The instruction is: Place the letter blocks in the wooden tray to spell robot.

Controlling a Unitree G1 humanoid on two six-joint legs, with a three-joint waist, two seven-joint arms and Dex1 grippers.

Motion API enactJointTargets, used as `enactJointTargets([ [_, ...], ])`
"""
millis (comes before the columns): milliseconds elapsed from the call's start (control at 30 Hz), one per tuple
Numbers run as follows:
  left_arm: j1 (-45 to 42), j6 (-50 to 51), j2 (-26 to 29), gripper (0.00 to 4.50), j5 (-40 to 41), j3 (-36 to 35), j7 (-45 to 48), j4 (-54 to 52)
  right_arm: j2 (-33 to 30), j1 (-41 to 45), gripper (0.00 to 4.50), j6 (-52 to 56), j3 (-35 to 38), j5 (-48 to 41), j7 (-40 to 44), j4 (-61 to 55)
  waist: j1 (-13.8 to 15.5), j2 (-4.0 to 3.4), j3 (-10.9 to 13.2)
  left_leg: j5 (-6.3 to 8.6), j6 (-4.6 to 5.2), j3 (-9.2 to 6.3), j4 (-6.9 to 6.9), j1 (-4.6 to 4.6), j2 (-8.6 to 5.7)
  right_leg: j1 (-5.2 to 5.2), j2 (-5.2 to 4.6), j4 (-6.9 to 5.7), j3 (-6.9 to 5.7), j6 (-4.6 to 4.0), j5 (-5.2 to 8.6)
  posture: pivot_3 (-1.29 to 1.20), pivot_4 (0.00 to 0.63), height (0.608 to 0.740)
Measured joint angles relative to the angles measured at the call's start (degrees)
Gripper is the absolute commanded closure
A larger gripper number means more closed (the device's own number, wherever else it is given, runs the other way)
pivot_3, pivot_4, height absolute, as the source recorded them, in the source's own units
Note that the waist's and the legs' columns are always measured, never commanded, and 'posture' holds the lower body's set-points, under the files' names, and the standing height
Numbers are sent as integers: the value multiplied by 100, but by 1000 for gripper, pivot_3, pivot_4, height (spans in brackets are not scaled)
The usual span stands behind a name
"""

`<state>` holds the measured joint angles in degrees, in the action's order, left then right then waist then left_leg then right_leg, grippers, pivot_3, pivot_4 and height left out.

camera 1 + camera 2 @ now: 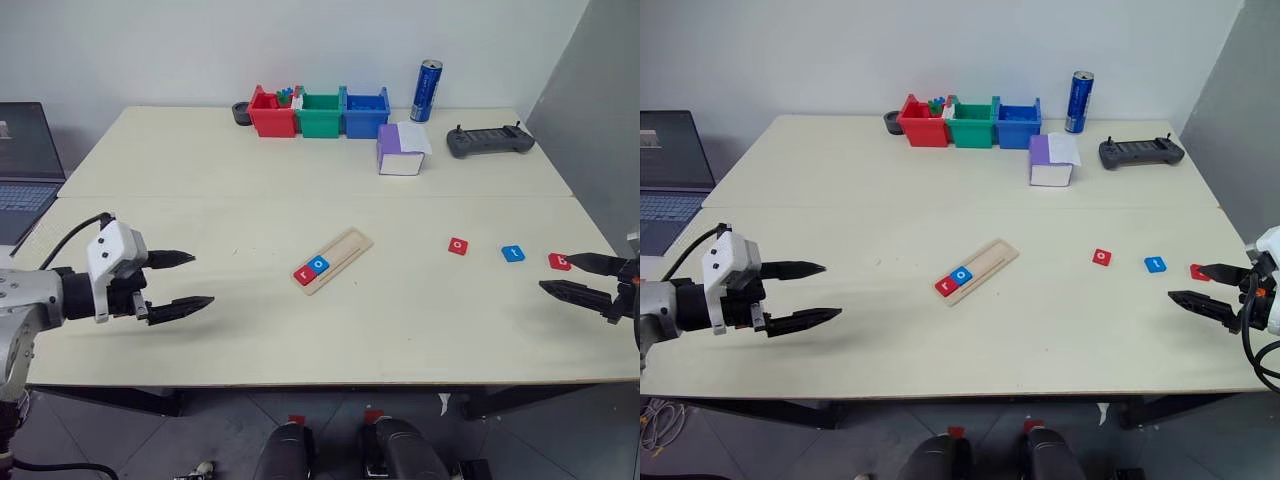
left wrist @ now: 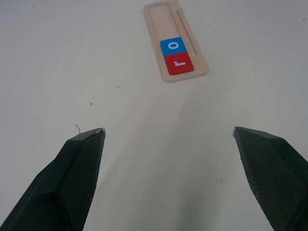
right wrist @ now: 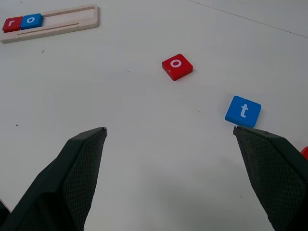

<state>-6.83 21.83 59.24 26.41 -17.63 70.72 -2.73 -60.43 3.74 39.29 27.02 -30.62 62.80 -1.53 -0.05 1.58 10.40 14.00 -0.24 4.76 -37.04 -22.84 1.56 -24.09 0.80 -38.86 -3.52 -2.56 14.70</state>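
Note:
The wooden tray [image 1: 340, 254] lies slanted at the table's middle. A red "r" block [image 1: 305, 274] and a blue "o" block [image 1: 319, 265] sit side by side at its near end [image 2: 175, 41]. Three loose letter blocks lie in a row to the right: a red "o" [image 1: 458, 245], a blue "t" [image 1: 513, 253] and a red one [image 1: 559, 261] partly behind a finger. My right gripper [image 1: 555, 272] hovers open beside that last red block, holding nothing. My left gripper [image 1: 200, 279] stands open and empty over bare table, well left of the tray.
Red [image 1: 271, 112], green [image 1: 320, 113] and blue [image 1: 365, 111] bins line the far edge, with a blue can [image 1: 428, 90] beside them. A purple-and-white box [image 1: 402, 150] and a dark controller [image 1: 490, 141] sit at the back right. A laptop [image 1: 25, 165] is off the left side.

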Motion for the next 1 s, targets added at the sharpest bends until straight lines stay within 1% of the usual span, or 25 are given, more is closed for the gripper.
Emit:
enactJointTargets([
  [233,-94,250,5,0,141,8,36,-6,0,1,17,0,0,-1,-30,0,1,0,0,0,0,0,-1,0,0,0,0,0,1,0,0,0,150,740],
  [433,-168,270,-19,0,130,119,13,-13,9,64,17,2,-11,-5,-34,-8,2,0,0,0,0,0,-1,0,0,1,0,0,0,0,0,0,150,740],
  [567,-697,239,-454,0,-18,616,-282,-156,143,333,17,44,-344,-108,-33,-327,10,3,-2,0,0,0,-4,1,-1,4,1,-1,2,1,0,0,150,740],
  [633,-981,165,-793,0,-208,1043,-494,-185,340,544,17,126,-681,-237,-42,-676,3,4,-2,0,0,0,-5,-2,-1,2,3,-2,4,1,-1,0,150,740],
  [767,-1149,125,-1197,0,-504,1569,-767,-215,562,785,17,321,-1096,-382,-206,-1100,-3,4,-1,0,-1,-1,-1,-6,-1,-2,6,-2,7,1,0,0,150,740],
  [1000,-1185,21,-1765,0,-933,2008,-1288,-217,906,943,17,635,-1588,-688,-429,-1891,2,5,-2,0,0,-3,-5,-6,-2,0,6,-2,8,1,-1,0,150,740],
])
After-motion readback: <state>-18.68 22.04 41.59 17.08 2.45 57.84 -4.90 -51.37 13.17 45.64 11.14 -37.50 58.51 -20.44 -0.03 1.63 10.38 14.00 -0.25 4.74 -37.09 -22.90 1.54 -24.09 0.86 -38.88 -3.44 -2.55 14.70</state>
